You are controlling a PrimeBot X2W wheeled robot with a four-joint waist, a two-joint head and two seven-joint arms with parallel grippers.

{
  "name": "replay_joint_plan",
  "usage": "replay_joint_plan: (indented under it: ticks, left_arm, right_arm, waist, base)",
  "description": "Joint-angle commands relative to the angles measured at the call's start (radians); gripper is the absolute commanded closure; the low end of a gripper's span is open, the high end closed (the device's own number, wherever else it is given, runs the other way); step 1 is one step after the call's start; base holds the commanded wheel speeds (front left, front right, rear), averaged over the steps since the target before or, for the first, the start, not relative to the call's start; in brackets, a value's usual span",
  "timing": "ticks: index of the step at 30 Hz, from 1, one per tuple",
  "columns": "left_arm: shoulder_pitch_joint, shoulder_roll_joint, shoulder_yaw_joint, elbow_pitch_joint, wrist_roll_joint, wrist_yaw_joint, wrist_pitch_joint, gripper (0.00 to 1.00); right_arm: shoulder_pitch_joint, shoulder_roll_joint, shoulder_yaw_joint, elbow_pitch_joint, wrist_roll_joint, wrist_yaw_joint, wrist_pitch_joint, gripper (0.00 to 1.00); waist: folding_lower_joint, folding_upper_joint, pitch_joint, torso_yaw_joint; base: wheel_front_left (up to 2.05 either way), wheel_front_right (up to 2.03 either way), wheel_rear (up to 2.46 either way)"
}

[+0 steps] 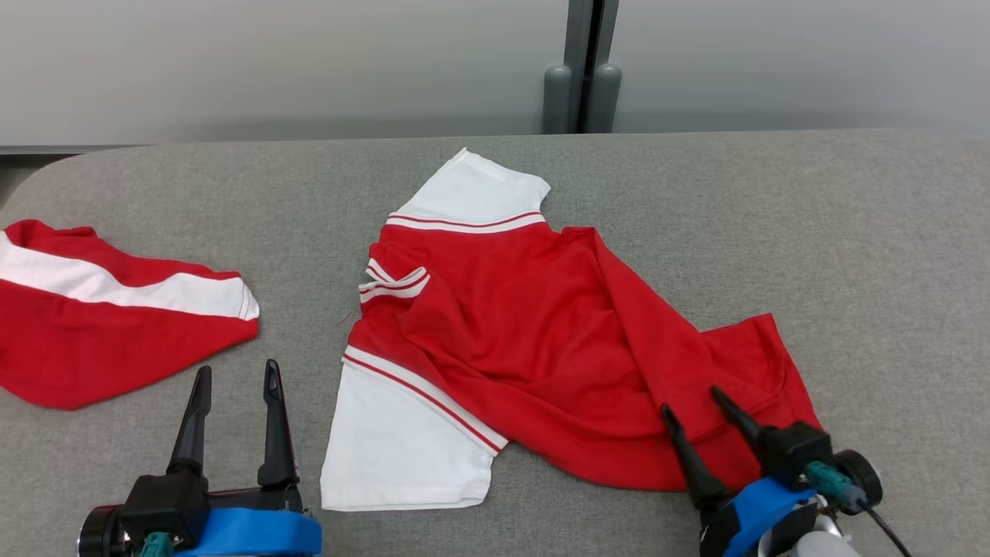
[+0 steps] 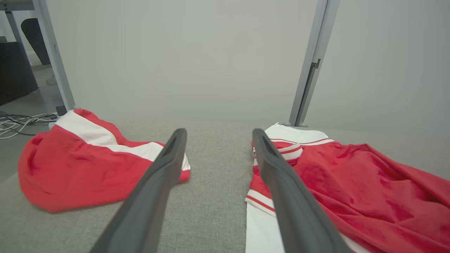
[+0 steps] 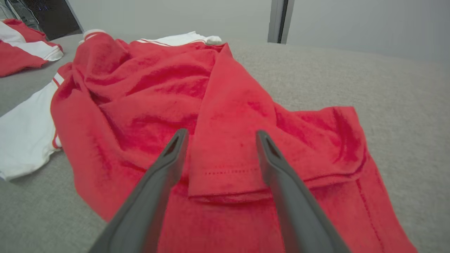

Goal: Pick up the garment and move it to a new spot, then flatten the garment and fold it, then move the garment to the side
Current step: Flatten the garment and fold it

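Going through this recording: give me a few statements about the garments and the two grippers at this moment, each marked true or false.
1. The left gripper and the right gripper are both open. True.
2. The left gripper grips a white sleeve. False: it holds nothing; its fingers are over bare table between the two garments.
3. The middle shirt lies flat and smooth. False: it is rumpled, with a red flap folded over.
4. A second red and white garment lies on the table's left side. True.
5. The right gripper is over the middle shirt's red fabric. True.
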Motion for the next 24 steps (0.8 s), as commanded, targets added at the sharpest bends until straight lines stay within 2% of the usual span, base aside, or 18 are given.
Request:
replay_joint_plan:
  ticks: [1, 4, 9, 10, 12, 16, 24]
  left_arm:
    - [-0.020, 0.000, -0.002, 0.001, -0.004, 0.002, 0.000, 0.00]
    - [-0.025, 0.000, -0.008, 0.004, -0.005, 0.004, 0.000, 0.00]
    - [-0.035, 0.000, -0.016, 0.004, -0.008, 0.009, 0.000, 0.00]
    - [-0.036, 0.000, -0.017, 0.006, -0.010, 0.009, 0.000, 0.00]
    - [-0.037, 0.000, -0.021, 0.007, -0.014, 0.009, 0.000, 0.00]
    - [-0.038, 0.000, -0.024, 0.008, -0.015, 0.012, 0.000, 0.00]
    - [-0.048, 0.000, -0.036, 0.009, -0.026, 0.016, 0.000, 0.00]
  right_arm:
    - [-0.017, -0.014, 0.020, 0.024, -0.011, 0.000, 0.000, 0.00]
    - [-0.055, -0.038, 0.068, 0.102, -0.042, 0.000, 0.000, 0.00]
    - [-0.126, -0.043, 0.086, 0.234, -0.124, 0.000, 0.012, 0.00]
    - [-0.141, -0.040, 0.085, 0.259, -0.135, 0.000, 0.015, 0.08]
    - [-0.168, -0.037, 0.083, 0.299, -0.140, 0.000, 0.014, 1.00]
    - [-0.231, -0.047, 0.055, 0.330, -0.124, 0.000, 0.004, 1.00]
    - [-0.384, -0.091, 0.030, 0.315, -0.066, 0.000, -0.002, 1.00]
  waist:
    - [-0.0001, -0.0002, 0.004, 0.004]
    - [-0.0001, -0.0002, 0.009, 0.011]
    - [-0.0001, -0.0002, 0.019, 0.014]
    - [-0.0001, -0.0002, 0.019, 0.015]
    - [-0.0001, -0.0002, 0.020, 0.016]
    - [-0.0001, -0.0002, 0.020, 0.016]
    - [-0.0001, -0.0002, 0.036, 0.019]
  base:
    - [0.00, 0.00, 0.00]
    - [0.00, 0.00, 0.00]
    - [0.00, 0.00, 0.00]
    - [0.00, 0.00, 0.00]
    - [0.00, 0.00, 0.00]
    - [0.00, 0.00, 0.00]
    - [0.00, 0.00, 0.00]
